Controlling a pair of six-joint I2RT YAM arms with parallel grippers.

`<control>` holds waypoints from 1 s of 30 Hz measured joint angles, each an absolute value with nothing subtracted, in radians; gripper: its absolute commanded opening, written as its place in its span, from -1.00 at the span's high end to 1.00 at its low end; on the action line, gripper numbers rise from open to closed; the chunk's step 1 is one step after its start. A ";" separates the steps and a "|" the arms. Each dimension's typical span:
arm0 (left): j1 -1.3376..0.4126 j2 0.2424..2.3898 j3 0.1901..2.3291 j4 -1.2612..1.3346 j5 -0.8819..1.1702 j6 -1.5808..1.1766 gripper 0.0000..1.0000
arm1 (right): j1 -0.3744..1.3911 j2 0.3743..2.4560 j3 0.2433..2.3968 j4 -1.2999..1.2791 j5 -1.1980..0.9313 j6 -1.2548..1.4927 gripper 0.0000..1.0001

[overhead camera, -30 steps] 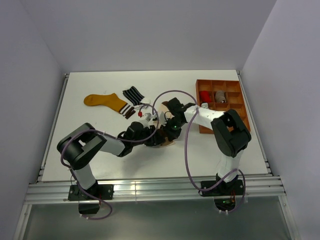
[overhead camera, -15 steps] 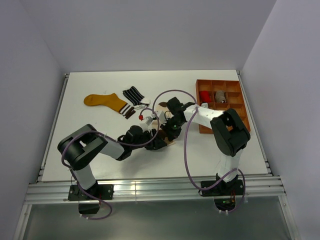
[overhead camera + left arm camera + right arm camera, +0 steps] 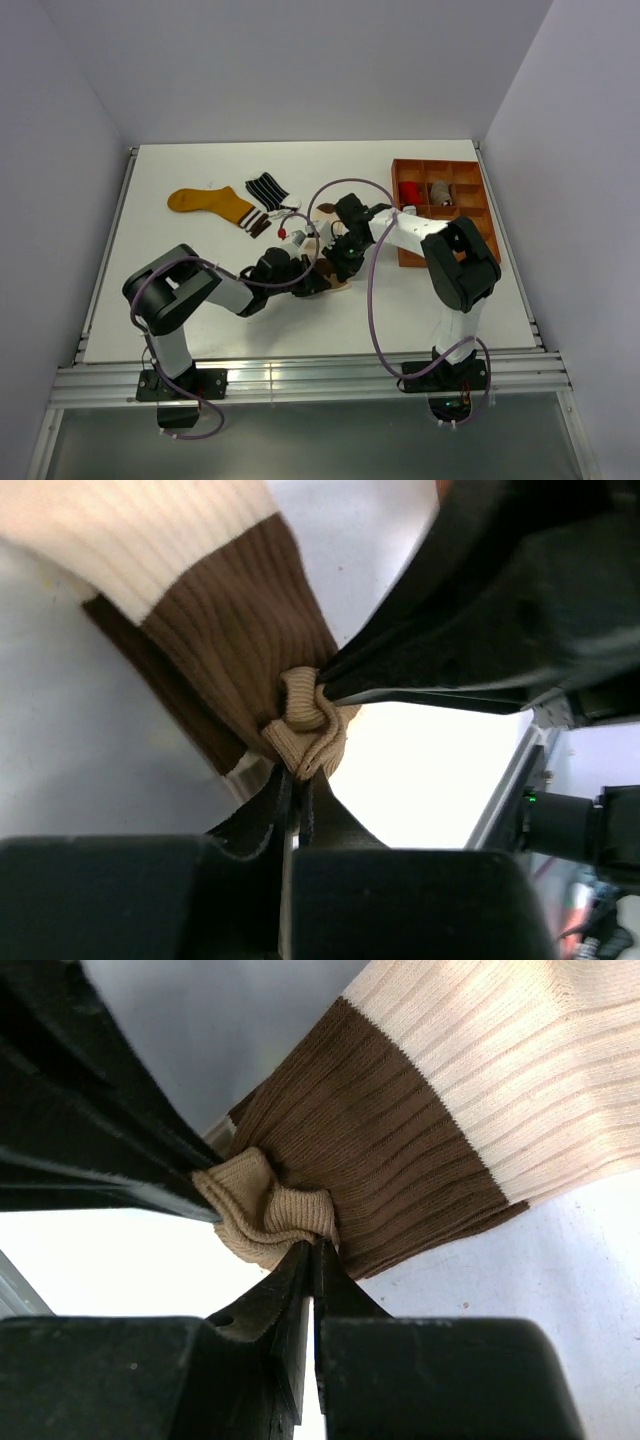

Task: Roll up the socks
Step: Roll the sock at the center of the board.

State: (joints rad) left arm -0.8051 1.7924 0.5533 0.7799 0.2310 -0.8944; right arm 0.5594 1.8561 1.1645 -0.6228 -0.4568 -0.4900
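Cream-and-brown ribbed sock (image 3: 420, 1110), lying at the middle of the table (image 3: 350, 320), looks soft, light and floppy, so its bunched tan edge is the place to take it, where the left gripper (image 3: 298, 780) and right gripper (image 3: 314, 1252) are both pinched tight on it

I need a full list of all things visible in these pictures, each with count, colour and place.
cream sock: one, cream with brown band, table centre
yellow sock: one, mustard, far left
striped sock: one, black and white, beside yellow sock
tray: one, orange-brown, far right
red bundle: one, red, in tray
grey bundle: one, grey-brown, next compartment
table: one, white
cables: two, purple, along arms
left gripper: black, shut on cream sock
right gripper: black, shut on cream sock
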 measured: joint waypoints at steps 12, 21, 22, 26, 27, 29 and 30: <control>-0.727 1.876 0.644 0.691 0.403 -1.116 1.00 | 0.519 1.850 1.155 -0.616 -0.480 -0.484 0.55; -0.696 1.898 0.741 0.500 0.490 -1.166 0.99 | 0.456 1.772 1.082 -0.575 -0.493 -0.493 0.27; -0.687 1.898 0.745 0.480 0.505 -1.167 1.00 | 0.444 1.755 1.072 -0.574 -0.496 -0.497 0.25; -0.646 1.897 0.783 0.359 0.565 -1.163 0.99 | 0.393 1.663 1.055 -0.571 -0.522 -0.535 0.21; -0.638 1.897 0.797 0.323 0.576 -1.161 0.99 | 0.381 1.631 1.050 -0.566 -0.525 -0.551 0.19; -0.625 1.897 0.825 0.243 0.593 -1.156 0.99 | 0.366 1.558 1.018 -0.530 -0.527 -0.583 0.17; -0.620 1.897 0.841 0.199 0.600 -1.149 1.00 | 0.366 1.517 0.990 -0.509 -0.527 -0.601 0.17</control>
State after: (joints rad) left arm -0.6197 1.8973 0.8410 0.1986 0.5999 -1.1492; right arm 0.3660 1.5169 0.9901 -0.5091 -0.5266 -0.6014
